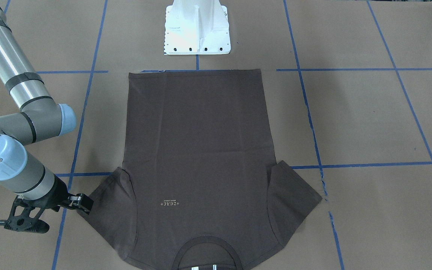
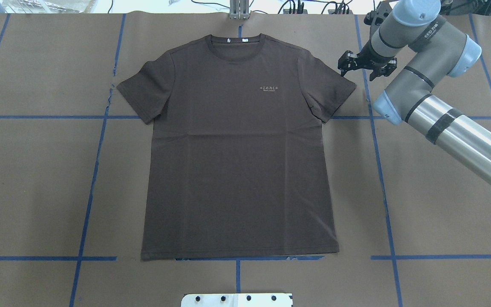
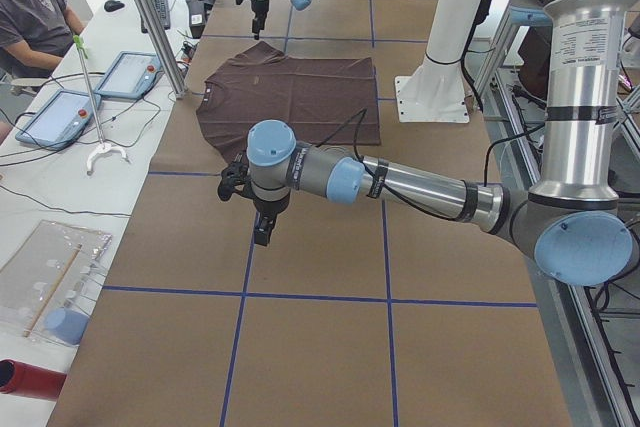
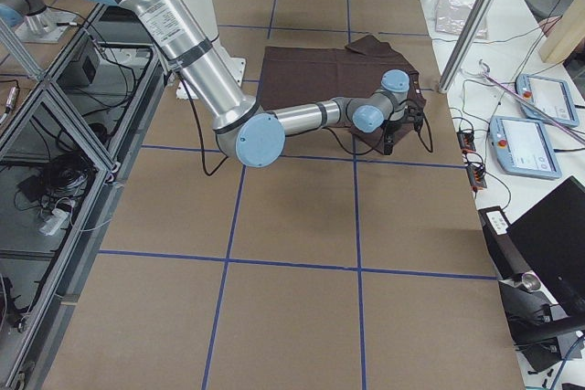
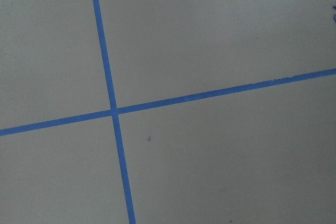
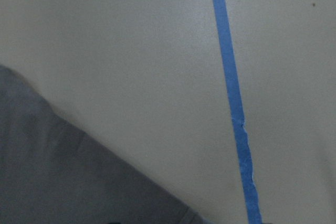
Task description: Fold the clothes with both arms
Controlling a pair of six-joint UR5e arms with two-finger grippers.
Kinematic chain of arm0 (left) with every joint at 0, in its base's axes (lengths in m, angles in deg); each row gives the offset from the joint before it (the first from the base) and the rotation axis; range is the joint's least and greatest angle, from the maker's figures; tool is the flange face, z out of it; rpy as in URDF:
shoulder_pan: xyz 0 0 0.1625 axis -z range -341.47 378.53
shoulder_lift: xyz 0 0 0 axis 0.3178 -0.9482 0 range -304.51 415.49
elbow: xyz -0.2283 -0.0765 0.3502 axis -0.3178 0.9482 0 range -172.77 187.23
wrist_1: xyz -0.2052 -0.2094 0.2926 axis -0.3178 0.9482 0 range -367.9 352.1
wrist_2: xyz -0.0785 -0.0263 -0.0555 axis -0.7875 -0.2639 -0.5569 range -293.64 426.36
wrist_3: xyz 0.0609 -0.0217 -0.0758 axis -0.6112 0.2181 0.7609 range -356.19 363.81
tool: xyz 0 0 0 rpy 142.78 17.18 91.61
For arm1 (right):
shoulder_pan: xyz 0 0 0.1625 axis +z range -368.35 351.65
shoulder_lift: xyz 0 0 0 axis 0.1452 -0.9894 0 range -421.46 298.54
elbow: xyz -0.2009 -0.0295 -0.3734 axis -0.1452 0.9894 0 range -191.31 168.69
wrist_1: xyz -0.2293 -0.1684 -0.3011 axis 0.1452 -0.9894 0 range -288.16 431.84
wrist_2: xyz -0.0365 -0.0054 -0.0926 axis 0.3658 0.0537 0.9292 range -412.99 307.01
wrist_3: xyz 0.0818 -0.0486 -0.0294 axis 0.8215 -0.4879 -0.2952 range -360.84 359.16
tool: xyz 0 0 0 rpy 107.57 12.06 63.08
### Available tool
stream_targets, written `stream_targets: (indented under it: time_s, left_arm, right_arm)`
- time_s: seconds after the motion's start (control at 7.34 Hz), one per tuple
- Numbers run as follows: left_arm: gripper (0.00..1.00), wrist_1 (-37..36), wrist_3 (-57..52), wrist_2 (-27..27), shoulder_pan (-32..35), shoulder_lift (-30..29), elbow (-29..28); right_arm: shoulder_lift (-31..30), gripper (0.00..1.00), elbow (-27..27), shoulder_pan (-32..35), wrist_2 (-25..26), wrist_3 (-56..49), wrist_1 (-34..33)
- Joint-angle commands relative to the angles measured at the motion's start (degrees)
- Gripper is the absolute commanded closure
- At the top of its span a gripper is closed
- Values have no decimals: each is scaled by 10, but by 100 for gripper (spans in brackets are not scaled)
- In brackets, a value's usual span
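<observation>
One T-shirt (image 2: 237,149) lies flat and unfolded in the middle of the table (image 2: 36,192), its collar toward the edge farthest from the robot. The right gripper (image 2: 362,70), jaws parted and empty, hangs just beside the sleeve (image 2: 335,87) on its side. The left gripper (image 3: 262,230) hangs over bare table, well apart from the shirt, and its jaw state cannot be told. A pinch from one side alone would likely drag the shirt askew, or catch only the top layer.
</observation>
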Motion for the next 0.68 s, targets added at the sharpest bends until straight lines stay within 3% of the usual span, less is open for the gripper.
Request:
stream_targets:
  time_s: [0.0, 0.41, 0.54]
  left_arm:
    - [0, 41, 2, 0, -2, 4, -3]
    - [0, 42, 23, -2, -2, 2, -3]
    - [0, 42, 24, -2, -2, 2, -3]
  right_arm:
    - [8, 17, 18, -9, 6, 10, 0]
    - [0, 34, 20, -12, 7, 11, 0]
    - [0, 55, 20, -14, 7, 18, -1]
